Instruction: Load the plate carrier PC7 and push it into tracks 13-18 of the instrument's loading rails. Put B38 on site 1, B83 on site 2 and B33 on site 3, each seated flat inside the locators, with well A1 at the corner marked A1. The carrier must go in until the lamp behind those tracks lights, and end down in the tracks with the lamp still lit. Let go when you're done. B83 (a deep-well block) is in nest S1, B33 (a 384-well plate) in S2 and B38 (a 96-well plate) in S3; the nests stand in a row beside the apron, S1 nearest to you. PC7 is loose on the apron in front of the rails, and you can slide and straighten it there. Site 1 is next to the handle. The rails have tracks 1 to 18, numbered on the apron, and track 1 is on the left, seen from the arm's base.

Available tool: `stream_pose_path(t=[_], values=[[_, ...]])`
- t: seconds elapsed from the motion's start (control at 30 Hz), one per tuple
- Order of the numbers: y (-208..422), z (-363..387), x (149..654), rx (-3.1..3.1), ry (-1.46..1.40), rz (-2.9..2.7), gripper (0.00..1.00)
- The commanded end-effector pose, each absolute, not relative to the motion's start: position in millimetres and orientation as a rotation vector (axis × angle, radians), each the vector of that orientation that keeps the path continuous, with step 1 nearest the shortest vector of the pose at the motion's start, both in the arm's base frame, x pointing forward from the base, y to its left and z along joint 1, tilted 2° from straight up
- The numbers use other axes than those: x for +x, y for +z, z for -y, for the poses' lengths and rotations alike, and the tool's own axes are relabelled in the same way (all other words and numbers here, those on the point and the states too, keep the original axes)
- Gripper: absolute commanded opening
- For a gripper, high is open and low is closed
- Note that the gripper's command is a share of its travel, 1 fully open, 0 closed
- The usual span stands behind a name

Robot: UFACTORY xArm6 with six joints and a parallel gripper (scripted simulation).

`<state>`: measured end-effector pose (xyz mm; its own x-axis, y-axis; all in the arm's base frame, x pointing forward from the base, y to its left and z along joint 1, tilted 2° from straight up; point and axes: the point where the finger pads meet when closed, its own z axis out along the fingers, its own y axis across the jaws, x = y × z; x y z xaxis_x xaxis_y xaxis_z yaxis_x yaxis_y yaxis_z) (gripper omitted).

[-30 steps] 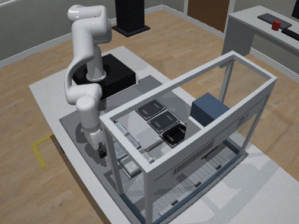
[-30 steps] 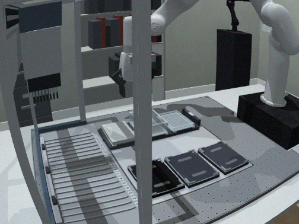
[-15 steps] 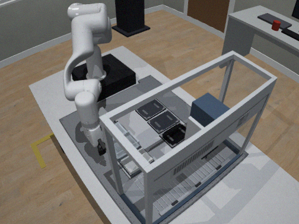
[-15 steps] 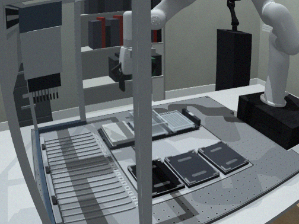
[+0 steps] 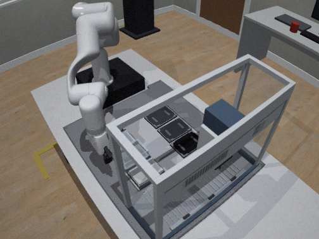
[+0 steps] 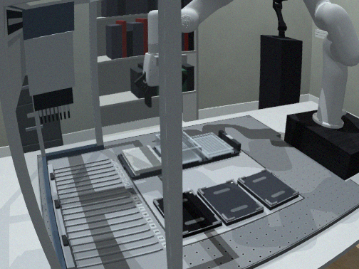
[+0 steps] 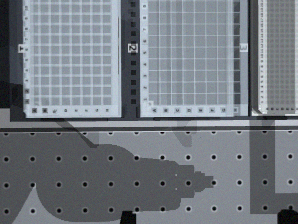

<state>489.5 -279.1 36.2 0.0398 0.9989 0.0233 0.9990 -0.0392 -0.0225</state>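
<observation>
Loaded carrier on the apron, end effector hanging beside it with nothing in its grasp

The carrier (image 6: 233, 144) lies on the gray apron (image 6: 256, 160) in front of the rails (image 6: 92, 206), its long axis parallel to the tracks, handle end toward the arm's black base (image 6: 320, 142). Three plates sit on it in a row: one (image 6: 212, 144) beside the handle, a taller block (image 6: 185, 147) in the middle, a third (image 6: 139, 159) farthest from the handle. The end effector (image 6: 147, 96) hangs above the carrier's far side, fingers spread and released. Three dark nests (image 6: 267, 188) beside the carrier stand vacant.
</observation>
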Motion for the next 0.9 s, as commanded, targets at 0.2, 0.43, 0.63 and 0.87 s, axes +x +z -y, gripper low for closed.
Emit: stream_pose_path(t=[0.2,0.43,0.63,0.87], values=[[40,254,455,-2.539,0.002,1.804,0.82],[41,240,434,-2.680,0.006,1.586,0.82],[41,223,410,-2.825,0.010,1.311,0.82],[42,208,389,-2.925,0.014,1.071,0.82]])
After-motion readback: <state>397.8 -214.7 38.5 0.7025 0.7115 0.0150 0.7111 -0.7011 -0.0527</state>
